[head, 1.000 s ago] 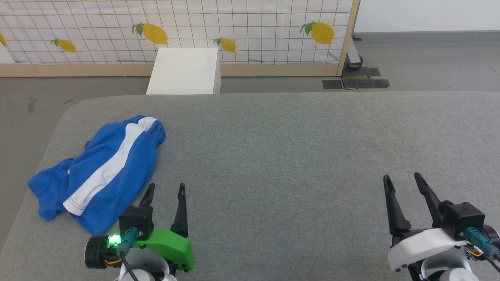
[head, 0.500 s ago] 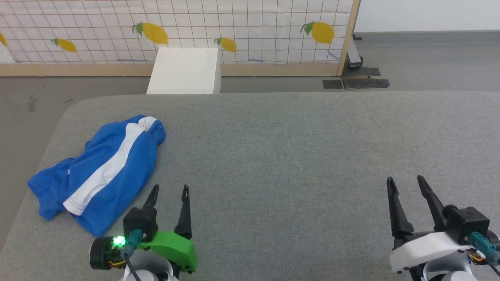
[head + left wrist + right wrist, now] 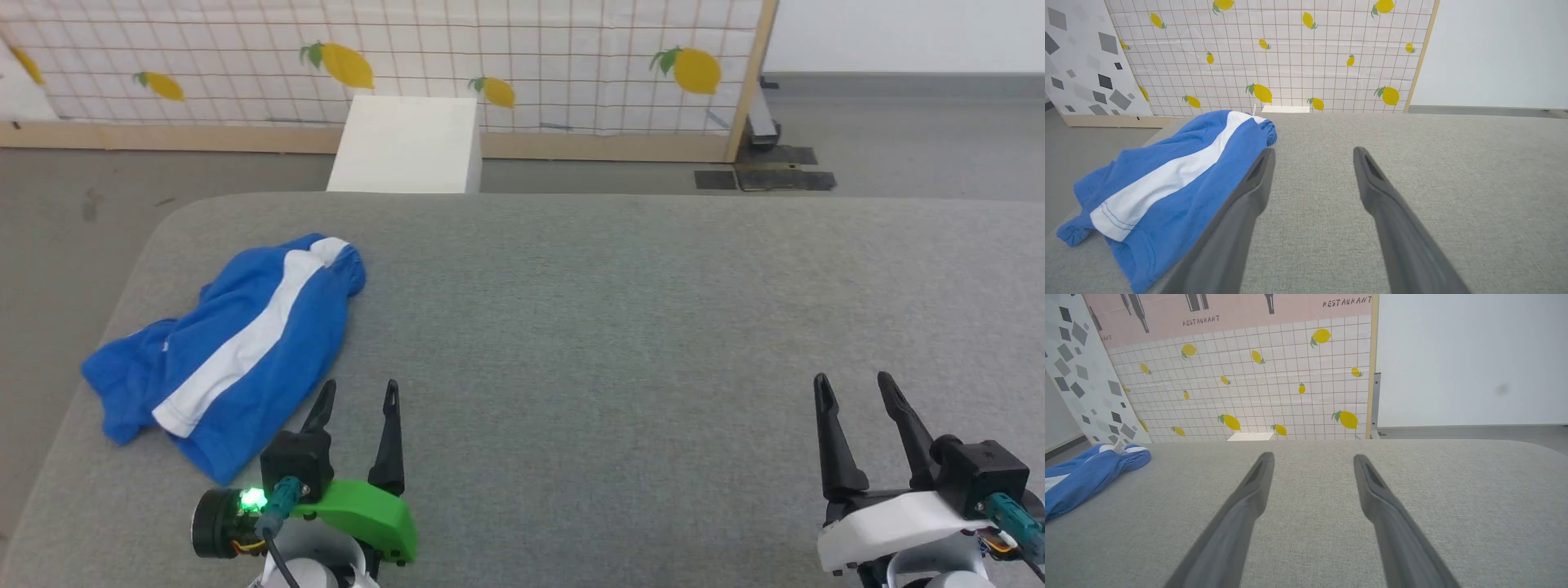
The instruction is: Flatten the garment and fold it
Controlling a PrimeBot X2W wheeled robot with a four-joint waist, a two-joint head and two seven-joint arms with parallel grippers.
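The garment [image 3: 237, 351], bright blue shorts with a wide white stripe, lies crumpled near the left edge of the grey padded table [image 3: 620, 327]. In the left wrist view the garment [image 3: 1167, 183] lies left of my fingers, a small white tag at its far end. My left gripper [image 3: 359, 392] hovers open just right of the garment's near corner, holding nothing. Far to the right, near the front edge, my right gripper [image 3: 853, 384] stands open and empty. The right wrist view shows the garment [image 3: 1086, 473] at the far left.
A white box [image 3: 408, 143] stands on the floor behind the table. A lemon-patterned grid screen [image 3: 490, 57] with a wooden frame runs along the back. The table's rounded left edge [image 3: 98, 327] drops off close to the garment.
The head camera has shifted, moving the whole picture slightly right. Both grippers have stayed almost where they were, still open. The garment lies as before.
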